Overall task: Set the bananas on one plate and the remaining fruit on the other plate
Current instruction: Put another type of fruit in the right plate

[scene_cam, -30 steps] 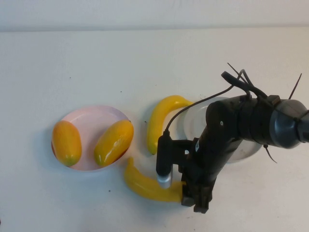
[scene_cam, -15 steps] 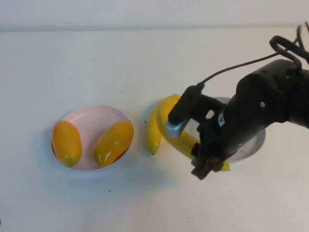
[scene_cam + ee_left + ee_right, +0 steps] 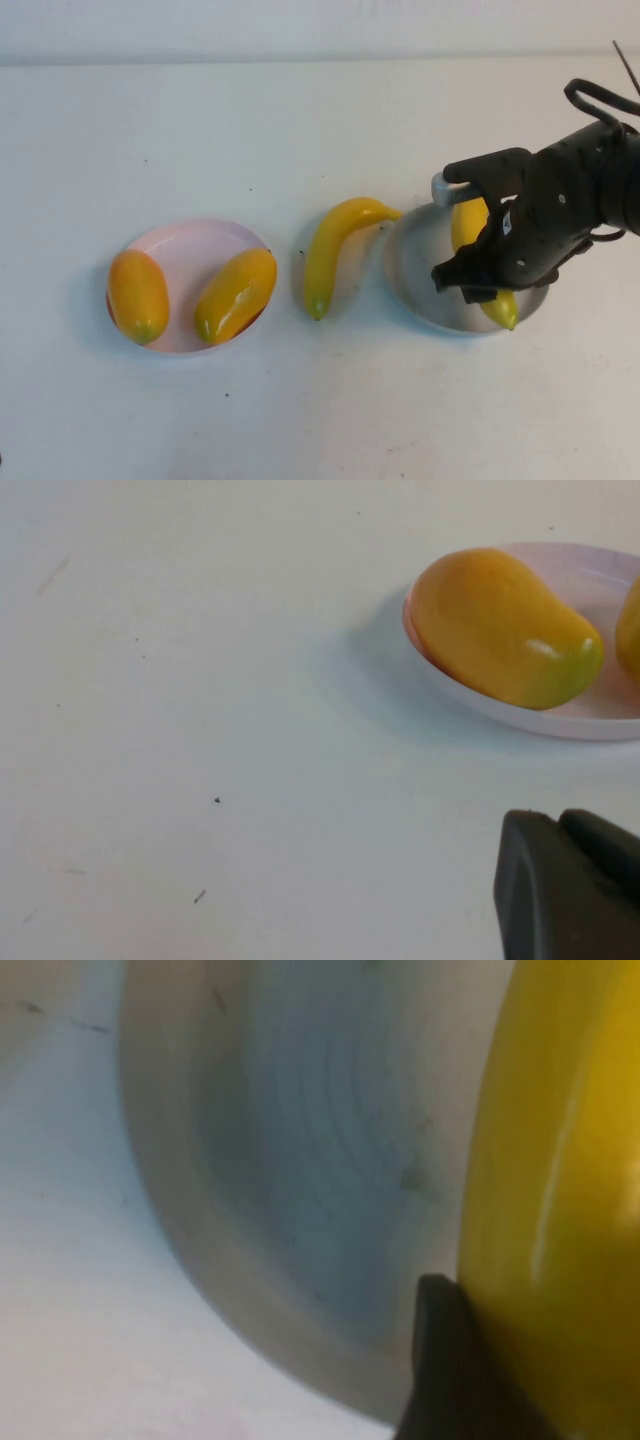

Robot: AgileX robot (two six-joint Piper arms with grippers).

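My right gripper (image 3: 487,268) is shut on one banana (image 3: 468,224) and holds it low over the grey-blue plate (image 3: 418,270), the banana's tip (image 3: 503,313) at the near rim. In the right wrist view a dark fingertip (image 3: 440,1360) presses the banana (image 3: 560,1210) above the plate (image 3: 300,1160). The other banana (image 3: 335,250) lies on the table between the plates, apart from both. Two orange-yellow mango-like fruits (image 3: 137,295) (image 3: 236,294) lie on the pink plate (image 3: 190,250). My left gripper (image 3: 560,825) is shut and empty, low over the table near the pink plate (image 3: 600,720) and a mango (image 3: 500,628).
The white table (image 3: 300,130) stretches behind the plates to a pale back wall (image 3: 300,25). The left arm is out of the high view.
My right gripper lifted the banana from the table's front and carried it right and back, over the grey-blue plate. The other banana, the mangoes and both plates have not moved.
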